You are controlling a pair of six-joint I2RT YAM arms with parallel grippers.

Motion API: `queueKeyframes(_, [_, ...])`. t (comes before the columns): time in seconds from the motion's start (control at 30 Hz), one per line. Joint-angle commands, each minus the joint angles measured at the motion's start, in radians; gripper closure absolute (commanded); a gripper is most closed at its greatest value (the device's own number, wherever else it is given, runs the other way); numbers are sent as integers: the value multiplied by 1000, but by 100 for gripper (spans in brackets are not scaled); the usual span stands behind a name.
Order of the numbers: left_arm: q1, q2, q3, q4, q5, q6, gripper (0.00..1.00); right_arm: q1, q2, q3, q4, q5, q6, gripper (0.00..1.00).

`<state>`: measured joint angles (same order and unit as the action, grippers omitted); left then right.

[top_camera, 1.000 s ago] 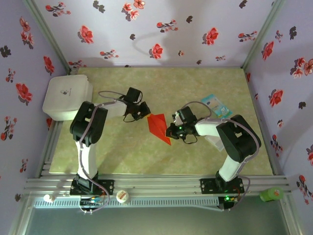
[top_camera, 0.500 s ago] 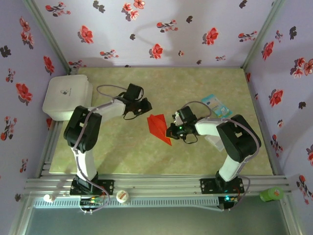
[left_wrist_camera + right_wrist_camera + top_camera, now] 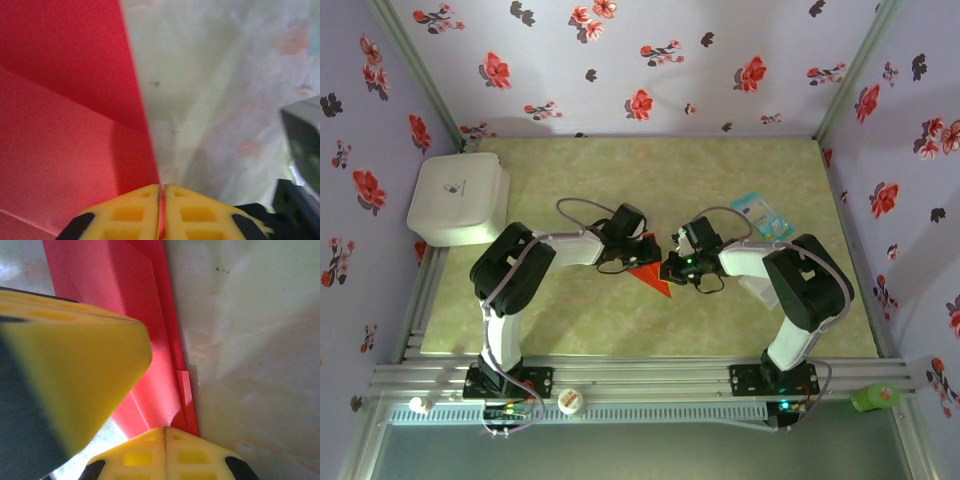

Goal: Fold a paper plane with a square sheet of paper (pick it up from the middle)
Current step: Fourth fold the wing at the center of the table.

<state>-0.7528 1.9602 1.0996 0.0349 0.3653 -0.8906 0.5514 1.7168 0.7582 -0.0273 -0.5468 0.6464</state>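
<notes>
The square sheet of paper (image 3: 654, 279) is bright red and folded into a pointed shape with layered creases. It lies on the table between my two grippers. My left gripper (image 3: 638, 252) covers its wide end from the left. In the left wrist view, the left gripper (image 3: 161, 188) is shut with a sliver of red paper (image 3: 65, 125) between the yellow pads. My right gripper (image 3: 670, 268) is at the paper's right edge. In the right wrist view, the right gripper (image 3: 165, 429) is shut on the folded paper (image 3: 150, 355), and a left finger (image 3: 70, 370) looms beside it.
A light-blue-and-white packet (image 3: 761, 216) lies behind the right arm. A white box (image 3: 458, 198) stands at the table's left edge. A white cap (image 3: 570, 401) and a green object (image 3: 873, 397) rest on the front rail.
My left gripper has swung right from behind and left of the paper and come over its wide end. The right gripper has stayed at the paper's right edge.
</notes>
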Motion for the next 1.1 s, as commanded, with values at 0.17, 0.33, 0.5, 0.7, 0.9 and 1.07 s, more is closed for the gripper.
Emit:
queueKeyframes(0.17, [-2,60,-67,11,-61,-18,89,-2,-36,-49,-108,29,17,100])
queueKeyframes(0.33, [-2,56,-77,-26,-81,3,90,5,-125,-84,-19,-38,61,100])
queueKeyframes(0.5, [1,53,-73,-46,-85,23,91,27,-111,-70,19,-81,64,100])
queueKeyframes(0.7, [6,49,-66,-55,-85,33,91,32,-64,-35,-6,-20,52,100])
queueKeyframes(0.9, [17,44,-77,-51,-85,35,91,24,-17,-78,-71,-15,19,99])
queueKeyframes(1.07, [36,35,-105,-36,-85,33,91,5,-62,-174,-16,-64,32,98])
